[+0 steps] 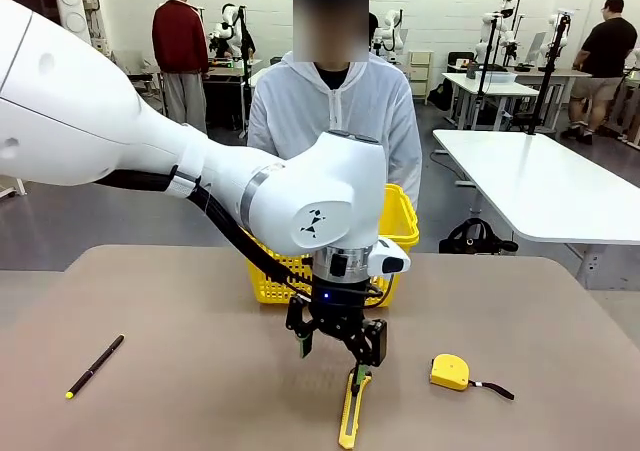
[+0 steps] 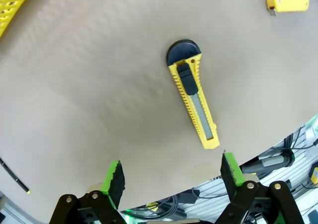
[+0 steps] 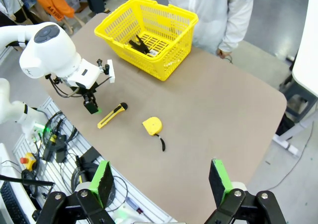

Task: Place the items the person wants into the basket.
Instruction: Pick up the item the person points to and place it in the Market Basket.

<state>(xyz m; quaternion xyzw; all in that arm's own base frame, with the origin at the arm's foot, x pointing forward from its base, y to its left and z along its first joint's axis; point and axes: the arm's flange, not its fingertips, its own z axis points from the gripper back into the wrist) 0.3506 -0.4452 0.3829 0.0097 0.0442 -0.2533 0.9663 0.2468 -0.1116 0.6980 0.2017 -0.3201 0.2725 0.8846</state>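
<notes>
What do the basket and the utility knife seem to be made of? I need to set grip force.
The basket: looks like rigid moulded plastic, glossy yellow, judging by its uniform lattice walls. The utility knife: seemingly a yellow plastic body with ribbed edges, a matte black slider and end cap, and a grey strip along its slot, probably the metal blade.

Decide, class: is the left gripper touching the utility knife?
Apart. In the left wrist view the left gripper is open, and bare table shows between its fingertips and the knife.

A yellow-and-black utility knife (image 2: 192,97) lies on the tan table (image 2: 89,95) near a yellow lattice basket (image 3: 149,33).
</notes>
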